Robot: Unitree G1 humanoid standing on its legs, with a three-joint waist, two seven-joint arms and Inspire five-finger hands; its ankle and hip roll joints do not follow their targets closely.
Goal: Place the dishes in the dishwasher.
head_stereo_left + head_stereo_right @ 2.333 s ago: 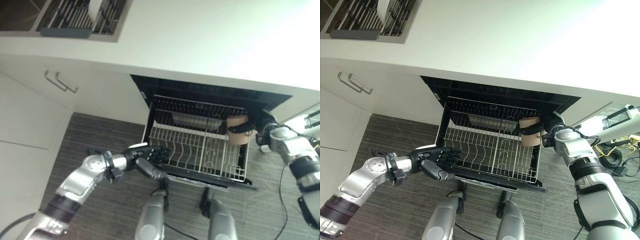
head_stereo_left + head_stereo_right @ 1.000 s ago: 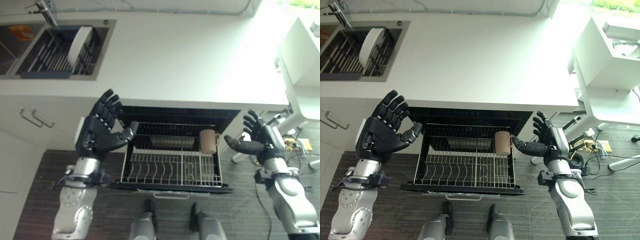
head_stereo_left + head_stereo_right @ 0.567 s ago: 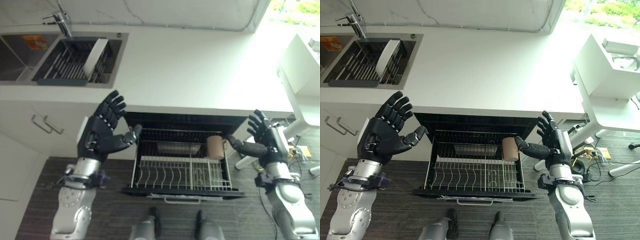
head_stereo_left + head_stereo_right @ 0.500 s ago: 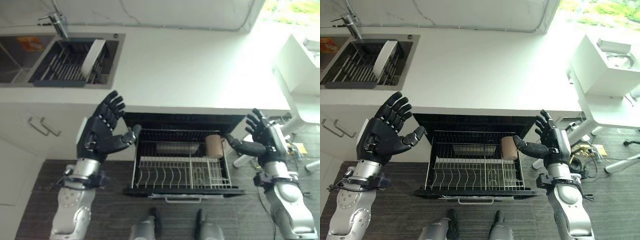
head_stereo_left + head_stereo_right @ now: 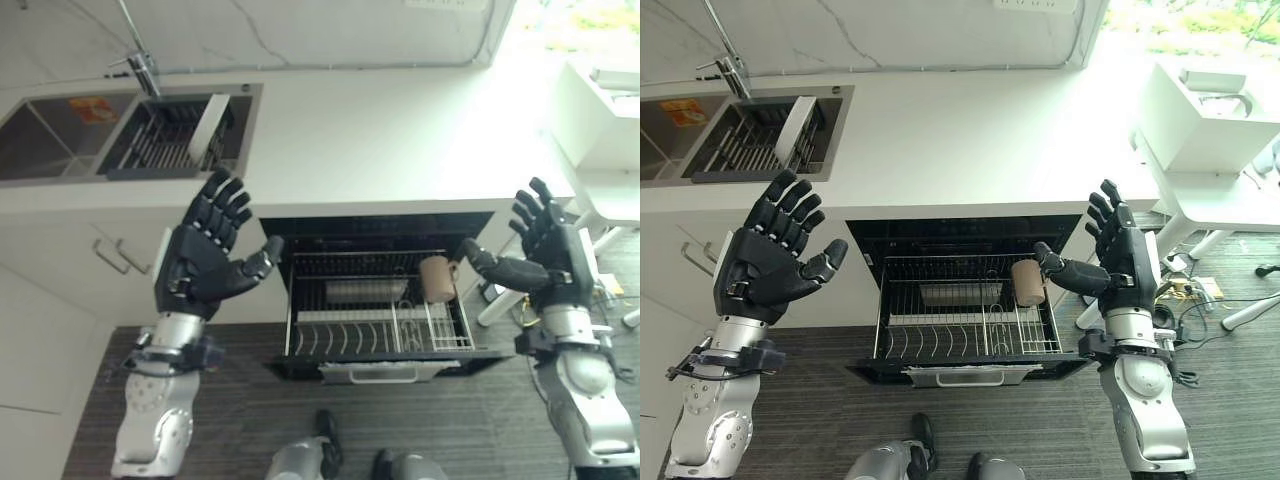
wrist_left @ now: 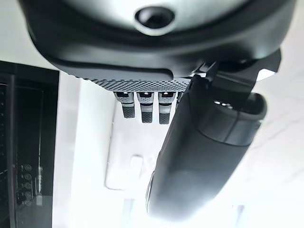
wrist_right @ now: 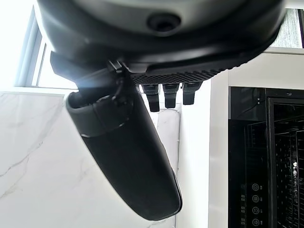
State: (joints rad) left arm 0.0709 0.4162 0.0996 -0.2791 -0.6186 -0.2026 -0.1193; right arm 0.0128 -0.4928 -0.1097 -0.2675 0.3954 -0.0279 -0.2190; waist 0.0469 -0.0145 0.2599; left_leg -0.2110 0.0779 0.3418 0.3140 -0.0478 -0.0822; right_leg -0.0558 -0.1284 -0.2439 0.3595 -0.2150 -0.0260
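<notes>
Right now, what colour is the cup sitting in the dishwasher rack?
Light brown, a tan shade. The cup shows best in the right eye view.

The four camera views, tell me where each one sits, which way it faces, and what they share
Left eye view: on the head, looking down at the open dishwasher rack; left robot hand and right robot hand raised, open.
Right eye view: beside it, same scene; brown cup in the rack, plate in the sink.
Left wrist view: along its thumb toward the white counter.
Right wrist view: along its thumb; the dishwasher's dark edge is shared with the eye views.
</notes>
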